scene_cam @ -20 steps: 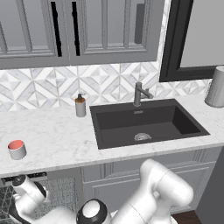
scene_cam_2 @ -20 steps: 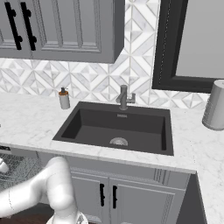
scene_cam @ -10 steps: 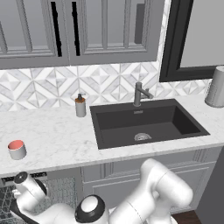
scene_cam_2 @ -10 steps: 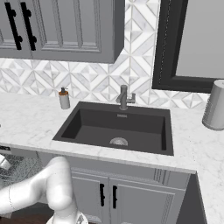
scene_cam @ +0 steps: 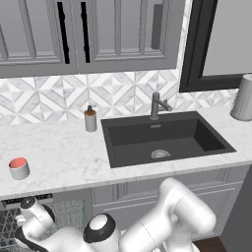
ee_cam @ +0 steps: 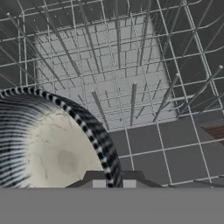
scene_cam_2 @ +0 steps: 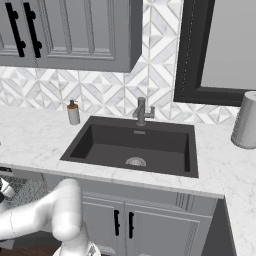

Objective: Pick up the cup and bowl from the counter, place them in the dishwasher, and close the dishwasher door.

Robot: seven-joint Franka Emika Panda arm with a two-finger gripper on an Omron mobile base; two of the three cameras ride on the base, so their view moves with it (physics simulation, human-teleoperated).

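Note:
My gripper (ee_cam: pixel 113 184) is shut on the dark striped rim of the bowl (ee_cam: pixel 48 148), whose speckled pale inside faces the hand view. The bowl hangs low over the grey wire rack (ee_cam: pixel 131 65) of the open dishwasher (scene_cam: pixel 69 214), under the counter (scene_cam: pixel 64 150) at the lower left of the left base view. The arm (scene_cam: pixel 162 221) bends down and left into it. The cup (scene_cam: pixel 18 168), grey-white with a red top, stands upright on the counter's left end, above the dishwasher. The dishwasher door is out of view.
A black sink (scene_cam: pixel 165 138) with a faucet (scene_cam: pixel 156 105) is set in the counter's middle. A soap bottle (scene_cam: pixel 90 118) stands left of it and a tall grey canister (scene_cam: pixel 243 97) at the far right. Grey cabinets (scene_cam_2: pixel 125 220) run under the sink.
The hand has shifted only slightly at the dishwasher rack and still grips the bowl. The cup and everything on the counter stay put.

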